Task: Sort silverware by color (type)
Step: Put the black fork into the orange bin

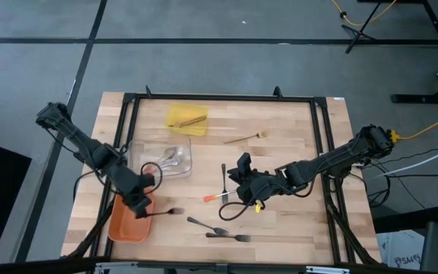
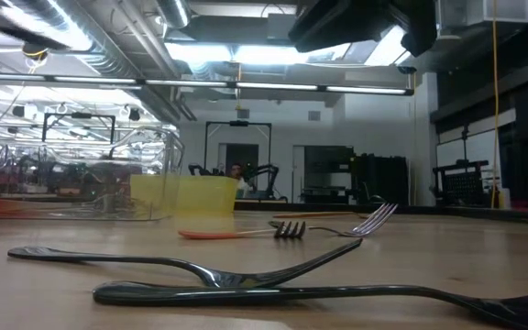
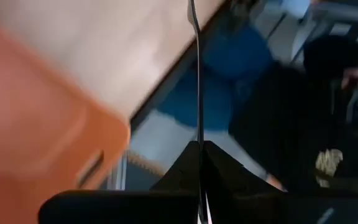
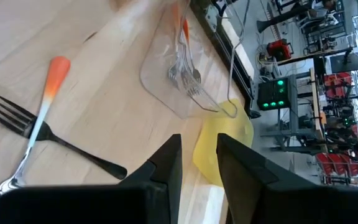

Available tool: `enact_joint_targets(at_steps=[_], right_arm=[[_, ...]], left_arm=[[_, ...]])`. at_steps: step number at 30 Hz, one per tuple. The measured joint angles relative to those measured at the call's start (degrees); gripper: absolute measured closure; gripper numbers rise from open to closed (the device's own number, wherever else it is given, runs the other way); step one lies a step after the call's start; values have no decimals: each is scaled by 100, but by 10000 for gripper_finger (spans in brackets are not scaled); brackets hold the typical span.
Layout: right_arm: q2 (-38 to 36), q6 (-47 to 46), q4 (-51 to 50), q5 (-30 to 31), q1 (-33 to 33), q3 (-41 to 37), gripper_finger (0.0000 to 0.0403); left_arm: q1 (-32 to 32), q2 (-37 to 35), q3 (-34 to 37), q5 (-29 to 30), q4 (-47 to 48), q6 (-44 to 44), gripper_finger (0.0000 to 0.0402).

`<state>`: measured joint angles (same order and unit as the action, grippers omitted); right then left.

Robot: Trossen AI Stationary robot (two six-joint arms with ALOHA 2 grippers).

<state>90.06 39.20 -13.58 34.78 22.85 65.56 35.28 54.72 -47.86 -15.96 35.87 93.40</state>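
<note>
Left hand: pinched fully shut on the handle end of a dark fork, which is sticking out sideways from the fingertips, over the orange tray just below it, likely for dropping there.
Right hand: hovering with fingers narrowly parted and empty, directly above the silver fork with its orange tip, probably lining up a pick.
Other dark forks: lying crossed on the desk, near the right hand.
Clear tray: holding shiny silver pieces, beyond the left hand.
Yellow tray: holding gold pieces; one gold fork lying loose beyond the right hand.
</note>
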Motion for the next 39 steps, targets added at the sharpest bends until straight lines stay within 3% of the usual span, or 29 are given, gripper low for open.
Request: enact_joint_targets(at_steps=[5, 13, 20, 30, 39], right_arm=[[0, -2, -31, -257, 0, 0, 306], [0, -7, -24, -545, 0, 1, 306], [0, 0, -24, -546, 0, 1, 306], [0, 4, -31, -548, 0, 0, 306], [0, 7, -31, -546, 0, 0, 306]], left_arm=[[475, -147, 0, -487, 161, 827, 401], [957, -556, 0, -473, 414, 1737, 401], [1174, -875, 0, -473, 1303, 2623, 401], [1177, -580, 0, 284, 2333, 3069, 399], [1177, -29, 0, 318, 2517, 3098, 399]])
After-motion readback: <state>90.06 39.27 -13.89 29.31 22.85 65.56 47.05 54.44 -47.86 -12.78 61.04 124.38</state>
